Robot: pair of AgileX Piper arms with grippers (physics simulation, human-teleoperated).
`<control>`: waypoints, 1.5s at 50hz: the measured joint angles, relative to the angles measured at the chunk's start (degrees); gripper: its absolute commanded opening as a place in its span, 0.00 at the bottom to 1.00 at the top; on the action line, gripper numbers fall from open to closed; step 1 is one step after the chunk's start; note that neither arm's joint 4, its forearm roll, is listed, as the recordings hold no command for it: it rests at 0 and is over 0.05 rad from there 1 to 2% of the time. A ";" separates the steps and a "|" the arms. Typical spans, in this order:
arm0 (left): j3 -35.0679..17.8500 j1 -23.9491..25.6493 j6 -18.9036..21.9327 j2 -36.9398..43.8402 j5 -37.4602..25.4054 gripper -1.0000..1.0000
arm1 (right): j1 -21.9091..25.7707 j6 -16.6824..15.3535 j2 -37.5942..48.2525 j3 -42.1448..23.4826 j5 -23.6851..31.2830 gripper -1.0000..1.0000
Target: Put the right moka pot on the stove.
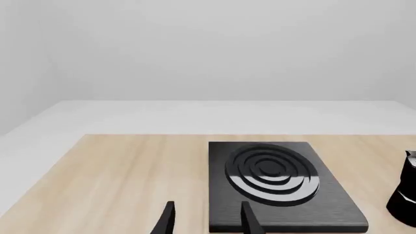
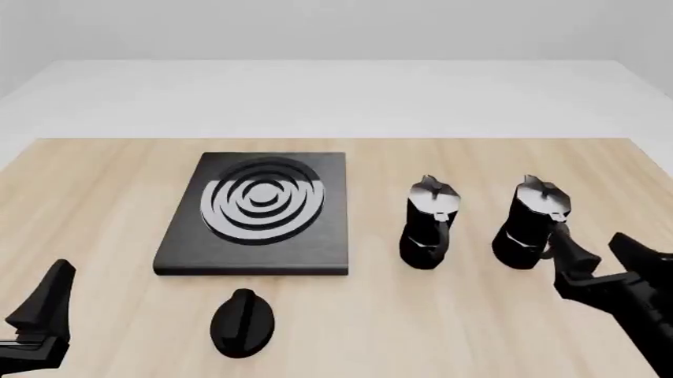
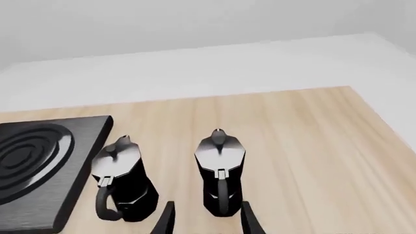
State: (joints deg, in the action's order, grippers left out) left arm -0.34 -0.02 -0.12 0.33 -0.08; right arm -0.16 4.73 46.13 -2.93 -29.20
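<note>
The right moka pot (image 2: 533, 224), black and faceted with a silver lid, stands upright on the table at the right. In the right wrist view (image 3: 220, 170) its loop handle faces the camera. The second moka pot (image 2: 429, 224) stands just left of it (image 3: 121, 178). The stove (image 2: 255, 211), a black slab with silver rings, lies left of both pots. My right gripper (image 2: 604, 257) is open, empty and just short of the right pot; its fingers (image 3: 249, 220) flank the pot's base. My left gripper (image 2: 40, 319) is open and empty at the near left (image 1: 208, 220).
A small black oval knob (image 2: 242, 321) lies in front of the stove. The stove also shows in the left wrist view (image 1: 273, 181), with a moka pot (image 1: 406, 195) cut off by that frame's edge. The wooden table (image 2: 94, 189) ends in white floor beyond.
</note>
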 measured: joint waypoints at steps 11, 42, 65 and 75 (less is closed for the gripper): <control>-0.04 0.00 -0.01 -0.09 -0.13 1.00 | -0.56 0.30 10.75 -2.74 -4.52 1.00; 0.01 -0.01 -0.01 -0.04 -0.04 1.00 | 0.16 -1.98 32.21 -9.86 -10.08 1.00; 0.09 -0.01 -0.01 0.12 0.19 1.00 | 0.52 -1.84 38.05 -11.19 -11.74 0.00; 0.12 -0.01 -0.01 0.15 0.25 1.00 | 2.87 -3.29 34.20 -11.06 -8.03 0.00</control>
State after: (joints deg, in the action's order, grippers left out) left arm -0.22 -0.03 -0.13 0.47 0.17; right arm 2.70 1.44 80.33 -13.99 -37.23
